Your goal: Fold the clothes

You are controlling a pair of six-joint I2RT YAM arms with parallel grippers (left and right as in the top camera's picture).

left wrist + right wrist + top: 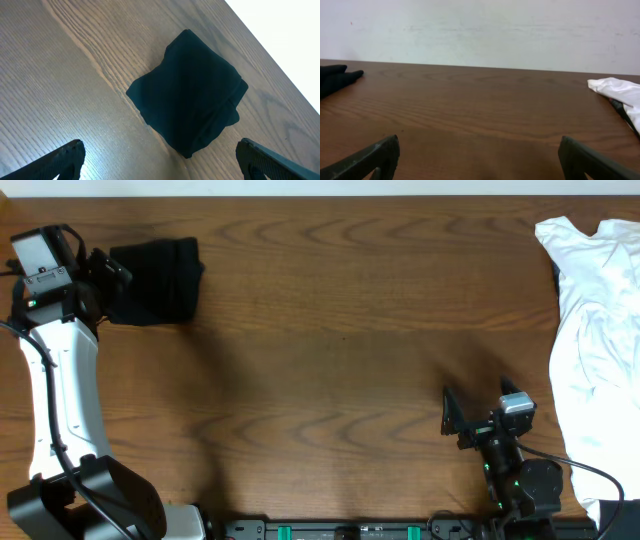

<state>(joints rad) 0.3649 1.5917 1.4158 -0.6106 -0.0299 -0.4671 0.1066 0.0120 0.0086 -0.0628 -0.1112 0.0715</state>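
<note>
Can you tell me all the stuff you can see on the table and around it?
black shirt: one, black, folded small, far left of the table
white shirt: one, white, crumpled, right edge of the table
table: one, brown wood, under everything
wall: one, white, behind the table
left gripper: one, dark, open, empty, beside the black shirt
right gripper: one, dark, open, empty, near right of the table
</note>
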